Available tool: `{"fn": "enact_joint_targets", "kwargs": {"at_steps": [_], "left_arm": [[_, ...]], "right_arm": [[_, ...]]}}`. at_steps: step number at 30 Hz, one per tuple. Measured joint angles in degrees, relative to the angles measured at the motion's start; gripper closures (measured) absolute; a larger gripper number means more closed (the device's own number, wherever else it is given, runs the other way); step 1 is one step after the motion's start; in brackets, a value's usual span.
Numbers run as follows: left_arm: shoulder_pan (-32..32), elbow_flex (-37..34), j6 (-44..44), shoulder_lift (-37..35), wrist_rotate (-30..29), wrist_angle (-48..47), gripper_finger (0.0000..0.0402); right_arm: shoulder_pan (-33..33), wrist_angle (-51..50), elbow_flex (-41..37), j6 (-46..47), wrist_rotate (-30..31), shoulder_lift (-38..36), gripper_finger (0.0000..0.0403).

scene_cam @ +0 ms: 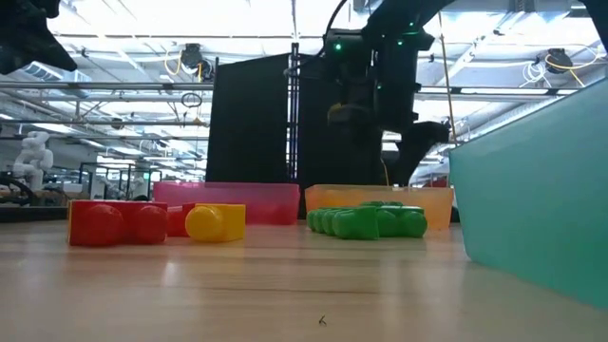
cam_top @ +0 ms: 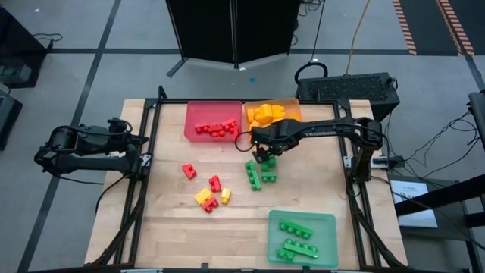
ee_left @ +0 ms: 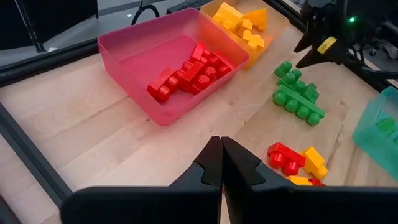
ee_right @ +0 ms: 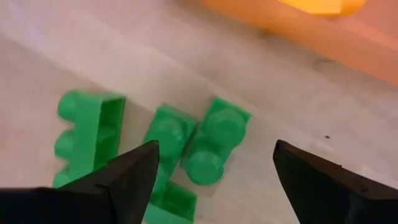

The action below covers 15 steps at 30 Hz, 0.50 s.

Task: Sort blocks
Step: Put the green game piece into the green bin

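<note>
The right gripper [cam_top: 264, 155] hangs with its fingers spread wide and nothing between them, directly above a cluster of green blocks [cam_top: 260, 173] lying near the middle of the wooden table [cam_top: 167, 227], just in front of the orange tray [cam_top: 292, 104]. Its wrist view looks straight down past the two parted fingers [ee_right: 127, 177] at those green blocks [ee_right: 186, 149], some lying on their sides, with the orange tray's edge [ee_right: 298, 28] beyond. The left gripper [cam_top: 142, 152] waits at the table's left edge, its fingers pressed together on nothing, as its own wrist view shows [ee_left: 222, 168]. The red tray [cam_top: 191, 121] at the table's far side holds a heap of red blocks [cam_top: 214, 130]; touching it on the right, the orange tray holds a pile of yellow blocks [cam_top: 267, 115]. The green tray [cam_top: 327, 246] near the front right corner carries a few long green blocks [cam_top: 295, 239]. Still loose on the bare wood to the left of the green cluster lie several red blocks [cam_top: 189, 171] and, near them, a couple of yellow blocks [cam_top: 203, 196]. From table height, a red block [scene_cam: 118, 223] and a yellow block [scene_cam: 215, 222] stand in the foreground, the green cluster [scene_cam: 367, 221] beside them.
</note>
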Motion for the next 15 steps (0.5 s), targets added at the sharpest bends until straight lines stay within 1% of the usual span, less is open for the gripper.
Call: {"fn": "enact_joint_targets", "kwargs": {"at_steps": [5,9,11,15], "left_arm": [[0.00,0.01,0.02,0.01,-0.51,-0.01,0.0400],[0.00,0.04,0.04,0.00,-0.75,-0.02,0.0400],[0.00,0.04,0.16,0.02,-0.86,-0.02,0.0400],[0.00,0.04,0.42,0.02,-0.88,-0.15,0.0400]], "right_arm": [[0.16,1.99,-0.01,3.76,-0.02,3.21,0.0092],[0.37,3.74,0.13,5.91,-3.45,5.39,0.0092],[0.61,3.68,0.34,7.27,-4.07,5.95,0.0092],[0.54,3.37,0.33,8.57,-4.12,6.46,0.0109]]}}
